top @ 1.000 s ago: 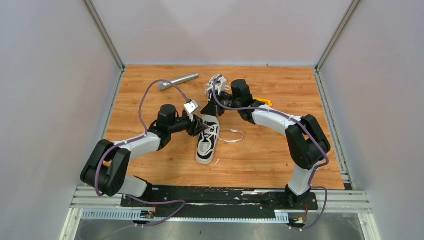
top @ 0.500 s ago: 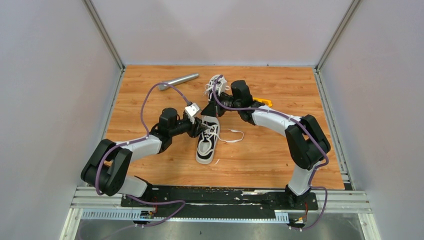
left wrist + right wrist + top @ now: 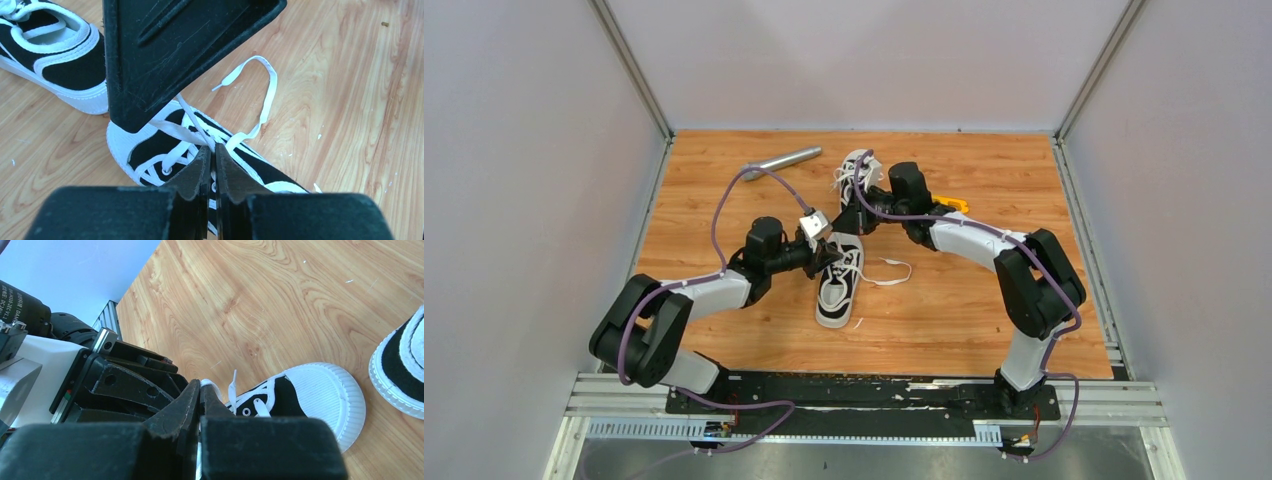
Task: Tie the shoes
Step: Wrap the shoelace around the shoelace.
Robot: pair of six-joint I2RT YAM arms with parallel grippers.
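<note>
Pinching lace [image 3: 270,92] in left pincer [image 3: 211,150] over near shoe [image 3: 145,145] on bench [image 3: 350,125] — right pincer [image 3: 200,385] pressed together just beside, likely nipping lace too, tips partly hidden.

Lab cell (white walls [image 3: 524,150], rails [image 3: 614,405])

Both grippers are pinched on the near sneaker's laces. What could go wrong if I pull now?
1. The left gripper and right gripper sit crowded together over the black-and-white canvas sneaker; pulling could knock them together.
2. The left gripper pinches the long white lace only at its tips, so it may slip free.
3. The sneaker may drag across the wooden table instead of the lace tightening.
</note>
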